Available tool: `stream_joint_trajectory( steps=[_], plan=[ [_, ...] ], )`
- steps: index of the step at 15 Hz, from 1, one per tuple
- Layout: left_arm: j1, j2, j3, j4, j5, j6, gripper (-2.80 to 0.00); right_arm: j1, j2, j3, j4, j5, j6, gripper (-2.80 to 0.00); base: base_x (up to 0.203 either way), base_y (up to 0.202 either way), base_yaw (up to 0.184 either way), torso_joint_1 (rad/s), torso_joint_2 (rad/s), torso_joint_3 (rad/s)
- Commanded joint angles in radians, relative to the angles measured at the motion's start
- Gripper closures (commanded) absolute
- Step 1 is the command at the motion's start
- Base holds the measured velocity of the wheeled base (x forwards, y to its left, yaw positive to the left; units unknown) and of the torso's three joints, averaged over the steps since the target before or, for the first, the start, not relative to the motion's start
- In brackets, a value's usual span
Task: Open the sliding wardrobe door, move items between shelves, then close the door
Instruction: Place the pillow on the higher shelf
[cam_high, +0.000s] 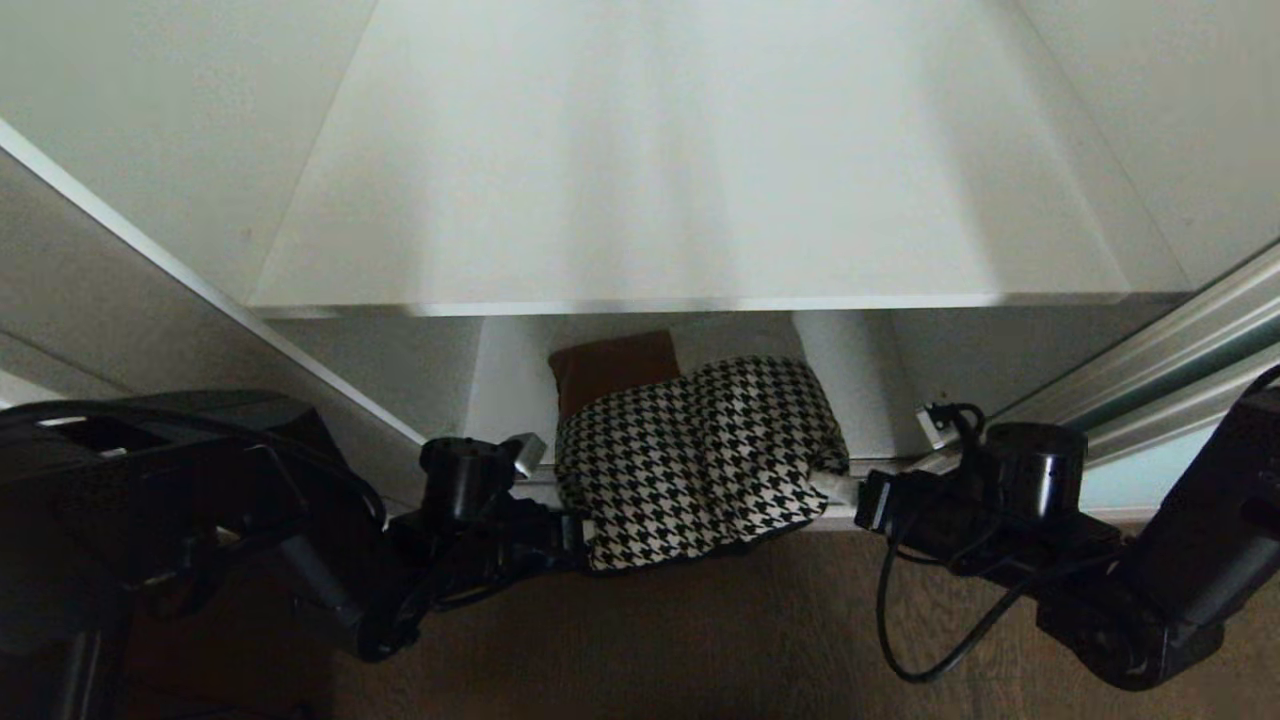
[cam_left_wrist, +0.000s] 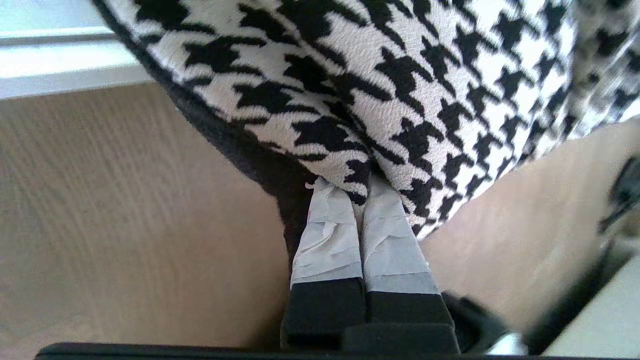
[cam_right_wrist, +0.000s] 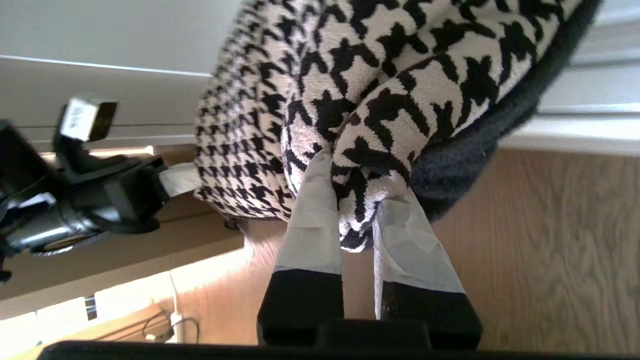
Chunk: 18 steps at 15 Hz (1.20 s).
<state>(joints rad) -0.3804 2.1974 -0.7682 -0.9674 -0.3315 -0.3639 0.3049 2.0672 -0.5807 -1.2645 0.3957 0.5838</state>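
A black-and-white houndstooth bundle (cam_high: 700, 460) with a dark underside hangs between my two grippers at the front of the low wardrobe compartment, partly over the wooden floor. My left gripper (cam_high: 572, 532) is shut on its left edge, the taped fingers (cam_left_wrist: 327, 235) pinching the fabric (cam_left_wrist: 400, 75). My right gripper (cam_high: 845, 488) is shut on its right edge, with a fold of the cloth (cam_right_wrist: 380, 100) bunched between the taped fingers (cam_right_wrist: 312, 220). Behind the bundle lies a brown-orange fabric item (cam_high: 615, 365). Above them is a bare white shelf (cam_high: 700, 180). The sliding wardrobe door (cam_high: 1170, 350) stands at the right.
The white wardrobe side post (cam_high: 200, 290) slants along the left. Wooden floor (cam_high: 720, 640) lies under the bundle and both arms. A loose black cable (cam_high: 900, 620) loops off my right arm. In the right wrist view my left arm's wrist (cam_right_wrist: 75, 190) shows beyond the bundle.
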Motion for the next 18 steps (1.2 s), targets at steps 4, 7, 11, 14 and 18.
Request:
stream_joint_trajectory(
  steps=[4, 7, 11, 14, 18],
  plan=[
    [-0.002, -0.018, 0.003, -0.025, -0.003, -0.016, 0.00, 0.007, 0.077, 0.105, -0.219, 0.002, -0.003, 0.00, 0.000, 0.000, 0.000, 0.000, 0.00, 0.000],
    [-0.003, -0.040, 0.019, -0.031, -0.001, -0.030, 0.00, 0.002, 0.136, 0.123, -0.264, 0.001, -0.011, 0.00, 0.000, 0.000, 0.000, 0.000, 0.00, 0.000],
    [-0.003, -0.084, 0.046, -0.039, 0.002, -0.049, 0.00, 0.009, 0.113, 0.143, -0.265, 0.002, -0.012, 0.00, 0.000, 0.000, 0.000, 0.000, 0.00, 0.000],
    [-0.002, -0.099, 0.069, -0.085, 0.022, -0.061, 0.00, 0.014, 0.102, 0.157, -0.265, 0.003, -0.013, 0.00, 0.000, 0.000, 0.000, 0.000, 0.00, 0.000],
    [-0.001, -0.110, 0.079, -0.091, 0.022, -0.062, 0.00, 0.023, 0.090, 0.165, -0.265, 0.003, -0.013, 0.00, -0.064, 0.000, 0.003, 0.002, 0.00, -0.001]
  ],
)
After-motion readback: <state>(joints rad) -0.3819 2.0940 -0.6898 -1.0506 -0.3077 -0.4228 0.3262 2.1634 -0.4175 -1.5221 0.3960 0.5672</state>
